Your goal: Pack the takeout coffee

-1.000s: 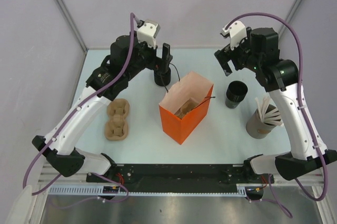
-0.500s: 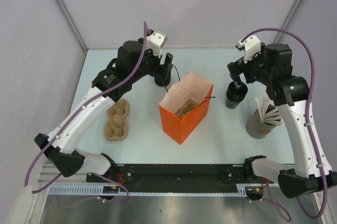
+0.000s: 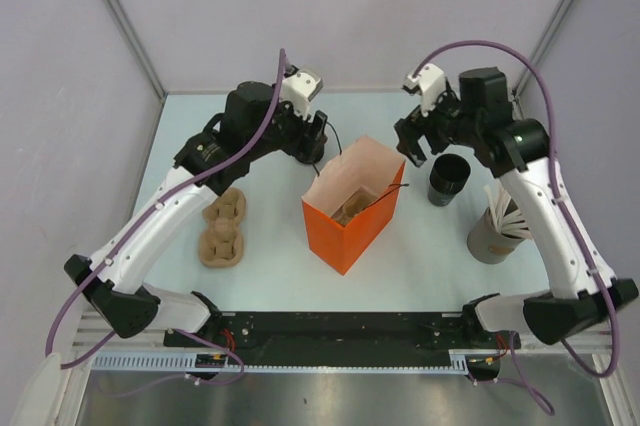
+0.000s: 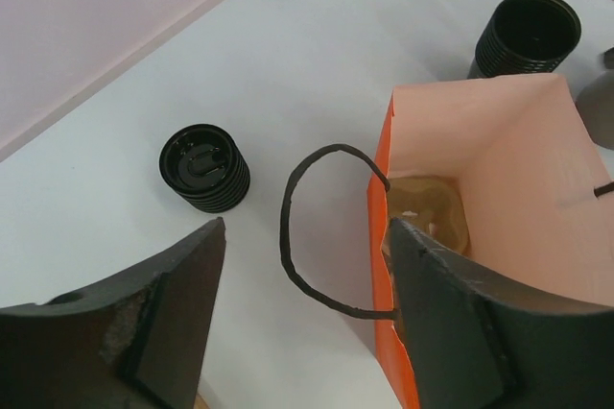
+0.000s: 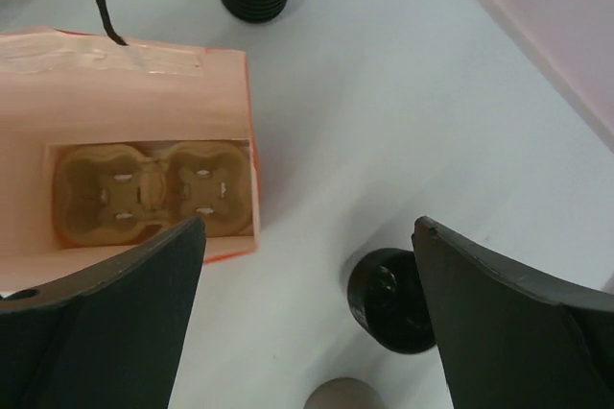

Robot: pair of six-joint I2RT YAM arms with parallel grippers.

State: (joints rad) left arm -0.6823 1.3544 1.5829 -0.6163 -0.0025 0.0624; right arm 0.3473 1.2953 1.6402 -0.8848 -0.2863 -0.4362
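Note:
One black lidded cup (image 4: 203, 167) stands on the table behind the left of the orange paper bag (image 3: 345, 231). My left gripper (image 3: 313, 142) hovers over it, open and empty, and mostly hides it from above. In the left wrist view the open gripper (image 4: 302, 323) straddles the bag's black handle loop (image 4: 297, 236). A second black cup (image 3: 448, 178) stands right of the bag. My right gripper (image 3: 413, 146) is open and empty, above the bag's back right corner. In the right wrist view that cup (image 5: 391, 299) sits close to the right finger (image 5: 518, 332).
A brown pulp cup tray (image 5: 153, 193) lies at the bottom of the bag. Another pulp tray (image 3: 224, 226) lies on the table to the left. A grey tub of white sticks (image 3: 497, 231) stands at the right, near the second cup.
My right gripper has moved left, from right over the right-hand cup to the bag's back right corner. My left gripper has shifted slightly nearer over its cup. Both stay open.

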